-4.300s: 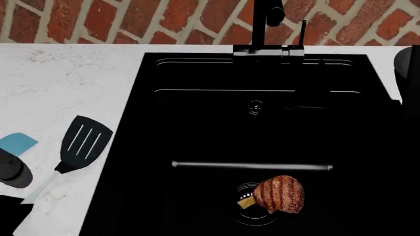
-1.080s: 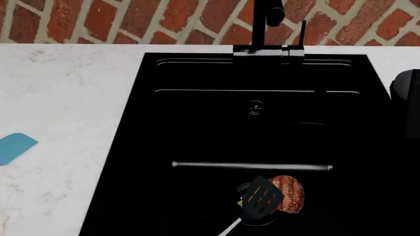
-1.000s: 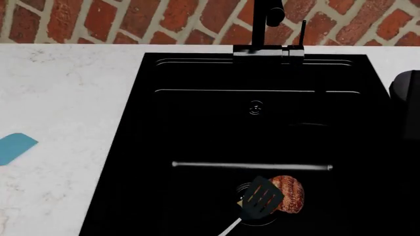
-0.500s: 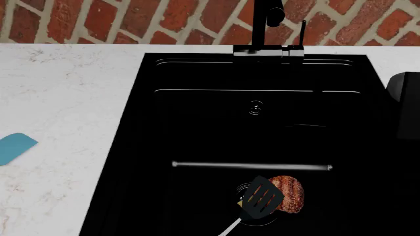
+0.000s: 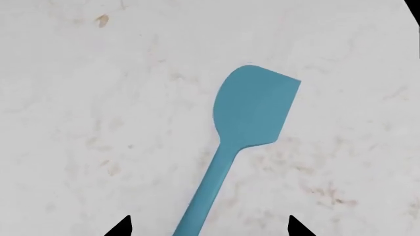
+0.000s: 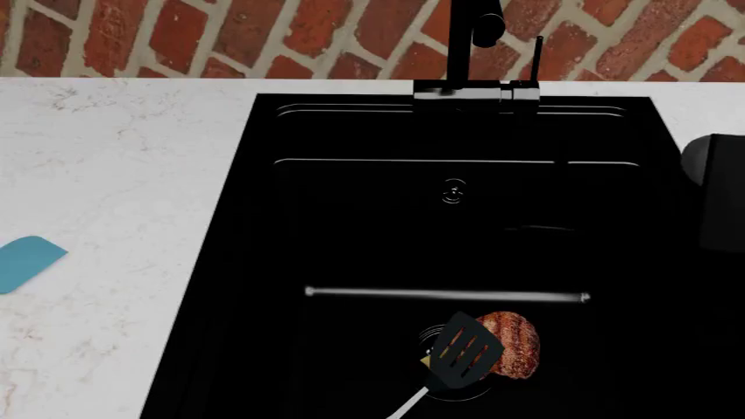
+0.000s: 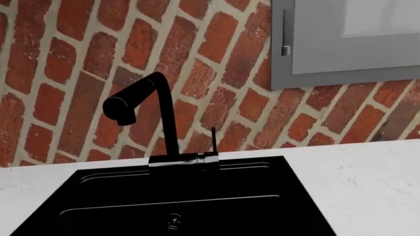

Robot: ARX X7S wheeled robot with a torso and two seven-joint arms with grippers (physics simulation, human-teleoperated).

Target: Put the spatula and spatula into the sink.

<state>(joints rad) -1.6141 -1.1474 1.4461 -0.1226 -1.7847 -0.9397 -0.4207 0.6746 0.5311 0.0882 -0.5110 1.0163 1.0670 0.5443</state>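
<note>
The light blue spatula (image 5: 256, 105) lies flat on the white marble counter (image 5: 98, 123). Its handle runs back between my left gripper's (image 5: 208, 228) two black fingertips (image 5: 121, 228), which stand wide apart and clear of it, so that gripper is open. In the head view only its blade (image 6: 26, 262) shows, at the left edge. The black slotted spatula (image 6: 463, 352) rests inside the black sink (image 6: 349, 218), its head against the brown meat (image 6: 516, 342) over the drain. A dark part of my right arm (image 6: 713, 188) shows at the right edge; its fingers cannot be made out.
A thin silver bar (image 6: 448, 295) crosses the basin just behind the meat. The black faucet (image 6: 472, 26) stands at the sink's back rim against a brick wall (image 7: 78, 73). A grey cabinet (image 7: 347, 39) hangs above. White counter (image 6: 117, 157) lies to the sink's left.
The black slotted spatula went from the counter into the sink by the meat, and my left arm left the head view. Lately the dark right arm edged further into view.
</note>
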